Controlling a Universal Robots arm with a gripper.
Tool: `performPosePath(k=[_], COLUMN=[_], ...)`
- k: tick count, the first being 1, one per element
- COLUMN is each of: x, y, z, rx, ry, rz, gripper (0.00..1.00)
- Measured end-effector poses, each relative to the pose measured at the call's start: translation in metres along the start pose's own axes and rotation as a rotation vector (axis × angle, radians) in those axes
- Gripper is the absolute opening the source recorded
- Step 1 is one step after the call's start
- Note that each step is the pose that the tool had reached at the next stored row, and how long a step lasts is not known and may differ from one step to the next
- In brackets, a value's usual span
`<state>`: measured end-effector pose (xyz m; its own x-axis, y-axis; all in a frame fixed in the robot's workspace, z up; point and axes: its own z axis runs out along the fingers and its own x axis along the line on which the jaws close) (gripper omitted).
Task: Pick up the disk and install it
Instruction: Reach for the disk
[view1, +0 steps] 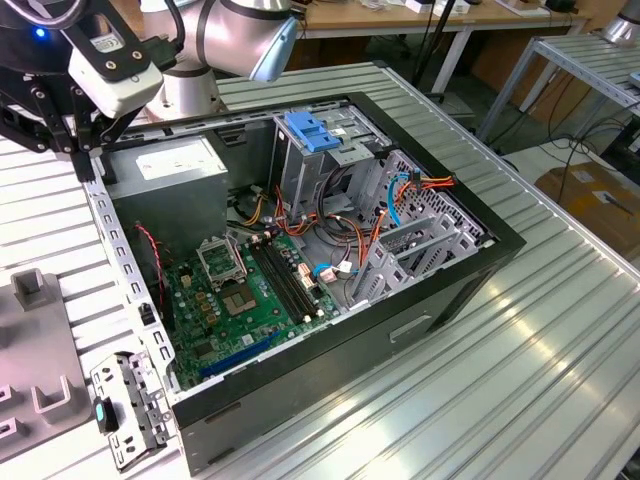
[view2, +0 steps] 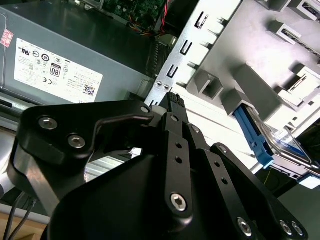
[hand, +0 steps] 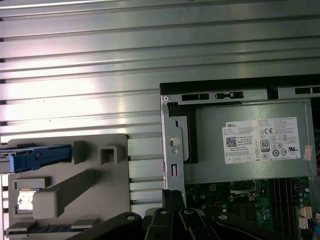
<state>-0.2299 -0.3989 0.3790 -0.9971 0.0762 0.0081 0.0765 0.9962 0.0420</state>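
the disk (view2: 285, 143) looks to me like a flat silver-grey slab with glare on its face, edged by a blue frame (hand: 40, 156); it seems to stand on edge in a slot of the grey holder (hand: 107, 200), though i cannot tell whether it leans; the holder lies on the table (view1: 560, 380) just outside the open black case (view1: 440, 300), at the exterior view's left; the disk's long axis runs level and crosswise to the case's side wall, with one blue end facing that wall.

my gripper (view2: 173, 99) hangs over the far left corner of the case, by the perforated metal rim and beside the power supply (hand: 220, 165); it is well apart from the disk; the jaws look clenched together with nothing between them; i cannot tell whether the tips touch the rim.

the table is ribbed aluminium, bright with reflections; inside the case lies a green motherboard (view1: 250, 300); beyond, at the exterior view's right, stand other tables (view1: 590, 60) and a cardboard box (view1: 590, 195) on the floor.
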Motion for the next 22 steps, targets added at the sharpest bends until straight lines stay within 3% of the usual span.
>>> performPosePath(k=[11, 22], x=[0.0123, 0.0321], y=[-0.0010, -0.0025], z=[0.0002, 0.0009], rx=[-0.0001, -0.0001], ry=[0.0000, 0.0005], rz=[0.000, 0.000], gripper=[0.11, 0.11])
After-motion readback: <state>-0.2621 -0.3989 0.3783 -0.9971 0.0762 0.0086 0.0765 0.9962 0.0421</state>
